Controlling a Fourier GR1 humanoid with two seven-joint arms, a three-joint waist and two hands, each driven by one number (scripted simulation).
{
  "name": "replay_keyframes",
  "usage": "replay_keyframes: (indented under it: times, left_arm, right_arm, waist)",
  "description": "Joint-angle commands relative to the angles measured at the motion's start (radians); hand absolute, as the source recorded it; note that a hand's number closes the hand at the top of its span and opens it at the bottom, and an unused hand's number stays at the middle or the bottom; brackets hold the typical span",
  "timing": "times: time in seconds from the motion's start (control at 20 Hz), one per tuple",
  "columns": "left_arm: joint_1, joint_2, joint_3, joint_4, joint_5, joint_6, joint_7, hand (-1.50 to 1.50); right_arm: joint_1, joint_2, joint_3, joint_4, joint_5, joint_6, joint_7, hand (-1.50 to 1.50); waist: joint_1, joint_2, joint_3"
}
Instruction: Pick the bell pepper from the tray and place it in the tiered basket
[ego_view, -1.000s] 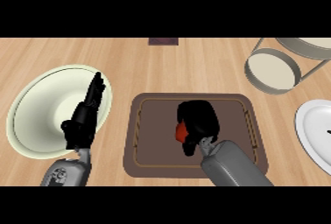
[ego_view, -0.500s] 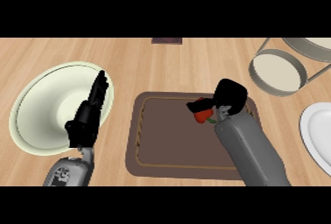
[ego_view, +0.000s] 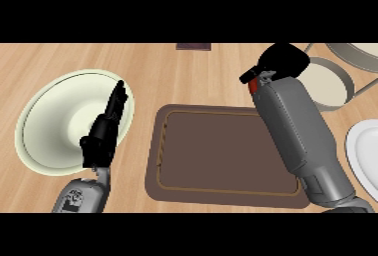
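A: Looking at the right hand (ego_view: 283, 61), I see it just beyond the brown tray (ego_view: 221, 155), just left of the tiered basket (ego_view: 330, 85). Its fingers are curled round the bell pepper (ego_view: 253, 87), of which only a small red patch shows at the wrist side.

B: Is the pepper off the tray, then?

A: Yes. It sits inside the closed hand, over the wooden counter (ego_view: 184, 75), between the tray's far right corner and the basket's nearer round tier.

B: And the left hand (ego_view: 105, 127)?

A: It lies over the right rim of the pale green bowl (ego_view: 52, 125), left of the tray. Its fingers are straight, pointing toward the far side, holding nothing.

B: Anything else?

A: A white plate (ego_view: 363, 150) shows at the right edge, partly cut off, and a small dark object (ego_view: 195, 46) lies at the far edge of the counter.
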Motion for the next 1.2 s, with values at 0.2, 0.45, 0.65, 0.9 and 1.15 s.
replay_keyframes:
  times: [0.2, 0.45, 0.65, 0.9, 1.15]
  left_arm:
    - [-0.008, 0.032, 0.04, 0.006, 0.034, -0.033, 0.0, 0.0]
    - [-0.001, 0.016, 0.021, 0.011, 0.008, -0.013, 0.007, 0.0]
    - [0.033, -0.023, -0.011, -0.002, -0.016, 0.021, -0.032, 0.0]
    - [0.018, 0.01, 0.014, -0.019, 0.015, -0.02, -0.001, 0.0]
    - [0.027, -0.01, -0.008, -0.012, -0.022, 0.01, -0.009, 0.0]
  right_arm:
    - [-0.336, -0.041, -0.083, 0.089, 0.139, 0.151, 0.285, 1.5]
    - [-0.487, -0.071, -0.162, 0.16, 0.182, 0.202, 0.274, 1.5]
    - [-0.541, -0.094, -0.222, 0.17, 0.209, 0.143, 0.248, 1.5]
    - [-0.542, -0.129, -0.322, 0.188, 0.222, -0.037, 0.19, 1.5]
    - [-0.538, -0.178, -0.347, 0.262, 0.275, -0.065, 0.141, 1.5]
  waist:
    - [-0.011, -0.007, -0.001]
    - [-0.013, -0.005, 0.0]
    - [-0.018, -0.006, 0.001]
    - [-0.007, 0.002, 0.002]
    - [-0.008, 0.003, 0.002]
